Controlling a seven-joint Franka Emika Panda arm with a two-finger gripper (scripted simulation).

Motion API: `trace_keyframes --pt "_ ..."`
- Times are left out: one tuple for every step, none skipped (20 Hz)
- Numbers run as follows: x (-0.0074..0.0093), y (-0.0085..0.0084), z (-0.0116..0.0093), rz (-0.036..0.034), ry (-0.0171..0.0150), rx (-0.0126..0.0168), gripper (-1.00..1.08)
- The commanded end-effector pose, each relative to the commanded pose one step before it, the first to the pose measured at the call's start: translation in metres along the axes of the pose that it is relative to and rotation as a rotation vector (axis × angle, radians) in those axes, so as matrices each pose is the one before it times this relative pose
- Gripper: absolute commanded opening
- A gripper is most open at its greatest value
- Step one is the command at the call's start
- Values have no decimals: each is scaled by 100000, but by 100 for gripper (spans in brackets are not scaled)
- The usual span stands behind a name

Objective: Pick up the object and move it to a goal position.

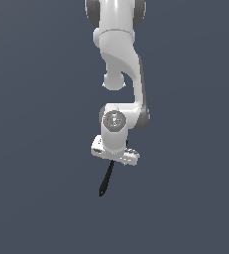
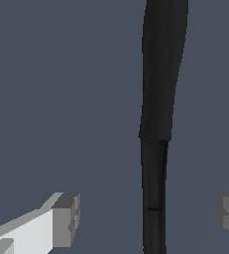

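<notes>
The object is a slim black utensil. In the exterior view it sticks out from under my hand toward the camera, its tapered tip nearest. In the wrist view the utensil runs lengthwise between my two fingers. My gripper is directly over its far end. It is open: in the wrist view one grey fingertip stands well off the utensil on one side and the other shows only at the frame edge on the other side. Neither pad touches the utensil.
The ground is a plain dark blue-grey surface with no other objects in view. The white arm rises behind the gripper to the top of the exterior view.
</notes>
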State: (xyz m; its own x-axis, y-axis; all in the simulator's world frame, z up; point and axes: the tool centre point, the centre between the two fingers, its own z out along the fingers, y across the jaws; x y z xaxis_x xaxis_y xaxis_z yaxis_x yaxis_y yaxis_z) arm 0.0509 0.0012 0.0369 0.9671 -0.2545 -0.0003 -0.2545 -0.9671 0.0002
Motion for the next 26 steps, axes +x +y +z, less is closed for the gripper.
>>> trace_keyframes --pt "-29 12 1187 95 9 9 100" --pt "5 -18 321 0 0 0 100" --pt "22 13 228 44 18 8 100" --pt "26 -15 162 0 0 0 100" --pt "35 -13 84 0 0 0 100" --pt "37 -10 18 0 0 0 100" --pt "15 -4 -5 0 0 0 100" --pt "0 0 0 0 0 0 -100" --pt "0 0 0 0 0 0 -100" --pt "0 0 0 0 0 0 -100" --pt "0 0 0 0 0 0 -100" --pt "0 0 0 0 0 0 -100" --pt "0 0 0 0 0 0 -100" --pt "0 0 0 0 0 0 -100" --pt "0 0 0 0 0 0 -100" --pt "0 0 0 0 0 0 -100" --pt "0 0 0 0 0 0 -100" --pt "-9 85 0 136 -60 -43 -100" --pt "14 21 -35 0 0 0 -100" --pt "43 63 -106 0 0 0 -100" --pt "72 104 -176 0 0 0 -100" --pt "100 145 -245 0 0 0 -100" --pt "128 185 -313 0 0 0 -100" --pt "155 224 -379 0 0 0 -100" --pt "181 261 -443 0 0 0 -100" --pt "207 298 -505 0 0 0 -100"
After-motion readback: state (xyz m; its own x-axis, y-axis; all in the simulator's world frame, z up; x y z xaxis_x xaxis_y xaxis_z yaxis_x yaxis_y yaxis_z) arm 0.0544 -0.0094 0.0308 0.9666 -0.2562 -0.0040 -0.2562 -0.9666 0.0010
